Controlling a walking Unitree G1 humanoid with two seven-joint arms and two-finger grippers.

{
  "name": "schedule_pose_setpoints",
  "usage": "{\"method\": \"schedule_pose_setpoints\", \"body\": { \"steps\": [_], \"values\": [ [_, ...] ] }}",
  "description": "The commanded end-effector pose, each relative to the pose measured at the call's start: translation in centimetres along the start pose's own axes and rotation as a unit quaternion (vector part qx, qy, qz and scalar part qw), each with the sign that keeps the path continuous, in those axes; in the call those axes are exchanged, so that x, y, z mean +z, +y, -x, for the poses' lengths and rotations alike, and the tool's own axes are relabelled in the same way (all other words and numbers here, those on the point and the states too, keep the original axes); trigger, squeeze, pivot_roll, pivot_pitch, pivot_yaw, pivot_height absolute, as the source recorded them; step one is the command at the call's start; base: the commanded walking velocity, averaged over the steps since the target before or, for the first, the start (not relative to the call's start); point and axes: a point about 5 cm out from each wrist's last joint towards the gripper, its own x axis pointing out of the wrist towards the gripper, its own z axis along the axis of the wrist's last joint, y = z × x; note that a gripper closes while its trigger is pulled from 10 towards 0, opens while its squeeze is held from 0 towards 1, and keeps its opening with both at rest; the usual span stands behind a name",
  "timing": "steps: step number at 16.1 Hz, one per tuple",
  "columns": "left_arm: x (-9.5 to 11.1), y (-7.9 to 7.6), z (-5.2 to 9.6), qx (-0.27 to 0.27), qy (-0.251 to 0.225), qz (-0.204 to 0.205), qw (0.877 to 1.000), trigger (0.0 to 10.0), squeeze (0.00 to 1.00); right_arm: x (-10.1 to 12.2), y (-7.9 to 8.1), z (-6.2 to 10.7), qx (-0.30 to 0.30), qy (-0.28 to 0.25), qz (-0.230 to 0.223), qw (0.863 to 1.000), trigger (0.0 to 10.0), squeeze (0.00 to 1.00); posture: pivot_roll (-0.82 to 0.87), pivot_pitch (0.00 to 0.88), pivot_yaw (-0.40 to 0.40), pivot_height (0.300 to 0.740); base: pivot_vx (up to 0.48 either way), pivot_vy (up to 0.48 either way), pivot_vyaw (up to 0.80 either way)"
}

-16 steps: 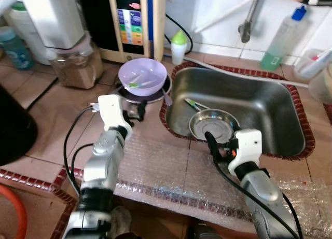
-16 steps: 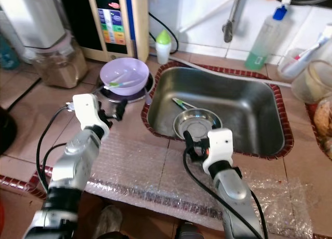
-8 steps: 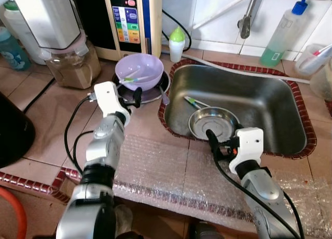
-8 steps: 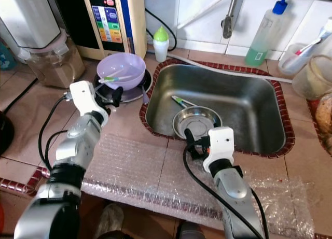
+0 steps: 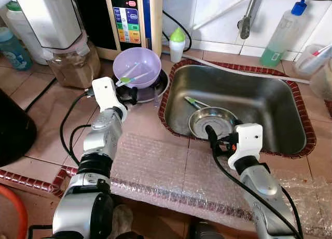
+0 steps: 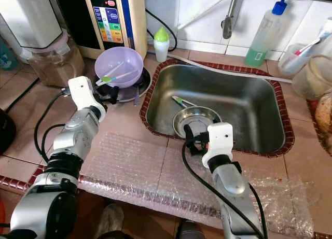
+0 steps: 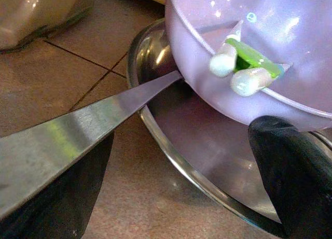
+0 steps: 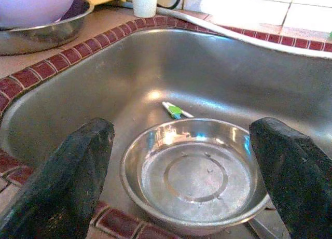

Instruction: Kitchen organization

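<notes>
A purple bowl (image 5: 139,67) holding green-and-white utensils (image 5: 130,78) rests in a shallow steel dish (image 5: 158,87) on the counter left of the sink (image 5: 270,101). My left gripper (image 5: 129,95) is open at the dish's near rim (image 7: 171,161), its fingers (image 7: 295,166) apart on either side. A flat steel handle (image 7: 78,130) runs from under the bowl over one finger. Inside the sink lie a steel bowl (image 5: 212,121) and a green-and-white utensil (image 5: 194,102). My right gripper (image 5: 215,143) hovers open at the sink's front edge, facing that steel bowl (image 8: 192,171).
A microwave oven (image 5: 132,21), a blender jar (image 5: 72,62) and a green-capped bottle (image 5: 177,44) stand behind the purple bowl. A soap bottle (image 5: 280,34) and the tap (image 5: 246,21) are behind the sink. Bubble wrap (image 5: 166,171) covers the counter's front.
My left gripper has reached forward across the counter to the steel dish under the purple bowl. The right gripper has stayed by the sink's front edge. The camera shifted slightly.
</notes>
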Motion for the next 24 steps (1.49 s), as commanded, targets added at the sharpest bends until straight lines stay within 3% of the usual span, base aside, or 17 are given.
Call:
{"method": "schedule_pose_setpoints", "body": {
  "steps": [1,9,15,24],
  "values": [
    [0.7,0.4,0.1,0.011,-0.004,-0.008,1.000,10.0,0.00,-0.2,0.0,-0.2,-0.002,0.004,-0.001,1.000,10.0,0.00,-0.13,0.076,0.064,0.740,0.000,0.000,0.00],
    [0.7,2.7,2.8,0.031,0.038,-0.050,0.998,10.0,0.00,-0.2,0.4,-1.6,0.006,-0.006,-0.006,1.000,10.0,0.00,-0.07,0.043,0.068,0.740,0.000,0.000,0.00],
    [0.3,2.3,4.7,0.012,0.067,-0.060,0.996,10.0,0.00,-0.2,0.5,-2.3,0.010,-0.012,-0.007,1.000,10.0,0.00,-0.06,0.030,0.071,0.740,0.000,0.000,0.00],
    [-1.3,1.7,9.0,-0.013,0.120,-0.073,0.990,10.0,0.00,-0.4,1.1,-3.3,0.017,-0.019,-0.011,1.000,10.0,0.00,-0.01,0.013,0.069,0.740,0.000,0.000,0.00]
  ]
}}
